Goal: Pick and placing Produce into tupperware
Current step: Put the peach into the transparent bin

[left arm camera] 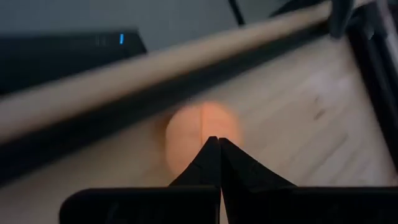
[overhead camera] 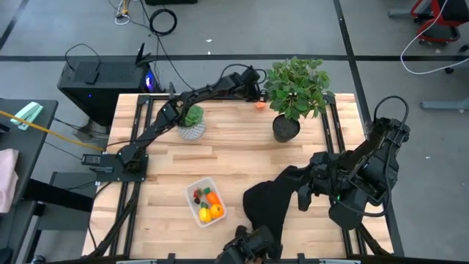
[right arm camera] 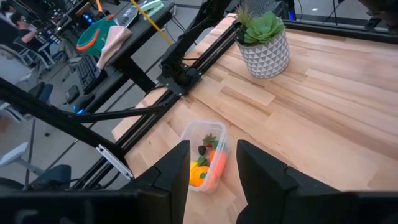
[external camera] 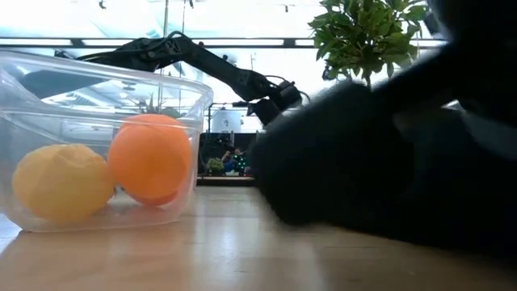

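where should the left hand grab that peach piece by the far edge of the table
Take the peach piece across its round middle, coming straight down from above. It is a small ball lying loose on the table close to the far edge rail, so a sideways approach looks cramped. The left hand is shut right in front of it and would probably need to open first.

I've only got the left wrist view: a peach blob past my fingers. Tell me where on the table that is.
Observer: The peach toy fruit lies at the table's far edge, beside the large potted plant; the left gripper is at it, shut.
Operator: Now locate the tupperware.
Observer: The tupperware sits front centre-left, holding an orange toy and a yellow toy.
Operator: Report the right arm.
Observer: The right gripper is open, front right, beside a black cloth.
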{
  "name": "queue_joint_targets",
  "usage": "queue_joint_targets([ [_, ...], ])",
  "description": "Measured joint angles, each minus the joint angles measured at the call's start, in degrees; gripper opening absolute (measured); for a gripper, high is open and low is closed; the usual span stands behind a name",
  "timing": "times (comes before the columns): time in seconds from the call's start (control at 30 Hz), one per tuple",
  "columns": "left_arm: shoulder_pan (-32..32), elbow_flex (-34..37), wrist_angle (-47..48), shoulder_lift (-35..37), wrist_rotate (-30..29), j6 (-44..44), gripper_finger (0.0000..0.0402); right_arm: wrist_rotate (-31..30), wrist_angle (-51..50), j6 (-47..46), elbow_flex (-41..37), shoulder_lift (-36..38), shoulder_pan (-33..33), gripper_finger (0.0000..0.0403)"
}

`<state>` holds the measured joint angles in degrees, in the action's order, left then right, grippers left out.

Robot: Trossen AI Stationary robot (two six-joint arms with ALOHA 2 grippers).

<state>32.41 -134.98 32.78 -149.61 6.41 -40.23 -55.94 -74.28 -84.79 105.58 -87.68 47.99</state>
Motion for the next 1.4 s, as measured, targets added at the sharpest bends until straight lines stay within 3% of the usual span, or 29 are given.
queue_joint_targets([
  [0.13, -0.19, 0.02, 5.04, -1.8, 11.67, -2.37, 0.0001, 0.02, 1.85, 2.58, 0.17, -0.04, -0.21, 0.0138],
  [0.27, -2.99, 0.11, 7.82, -1.83, 18.86, 3.52, 0.0, -0.19, 4.14, 5.91, 0.37, -0.04, -0.37, 0.0138],
  [0.33, -4.87, 0.11, 8.0, 0.1, 16.79, 8.92, 0.0, -0.15, 4.39, 6.44, 0.37, -0.04, -0.37, 0.0136],
  [0.5, -6.45, -0.04, 7.48, 5.41, 0.31, 18.21, 0.0, -0.15, 5.35, 6.76, 0.37, -0.04, -0.23, 0.0132],
  [0.63, -5.25, -0.02, 4.43, 7.76, -6.25, 22.88, 0.0, -0.15, 5.35, 7.1, 0.37, -0.04, -0.17, 0.0132],
  [0.73, -3.94, -0.12, -1.48, 8.03, -6.23, 21.01, 0.0, -0.17, 5.52, 8.05, 0.37, -0.04, -0.2, 0.0132],
  [0.9, -2.59, -0.09, -6.08, 6.27, -5.11, 10.39, 0.0, -0.18, 5.75, 8.47, 0.37, -0.04, -0.24, 0.013],
  [1.13, -3.69, 0.0, -11.4, 1.12, 1.53, -2.14, 0.0, -0.43, 6.61, 8.02, 0.37, -0.04, -0.24, 0.0128],
  [1.3, -4.96, 0.02, -13.33, -0.21, -0.25, -2.85, 0.0, -0.44, 8.23, 8.02, 0.37, -0.04, -0.24, 0.0126],
  [1.4, -5.19, -0.01, -14.04, -0.17, -4.87, -1.79, 0.0, -0.66, 8.61, 8.03, 0.37, -0.02, -0.24, 0.0126],
])
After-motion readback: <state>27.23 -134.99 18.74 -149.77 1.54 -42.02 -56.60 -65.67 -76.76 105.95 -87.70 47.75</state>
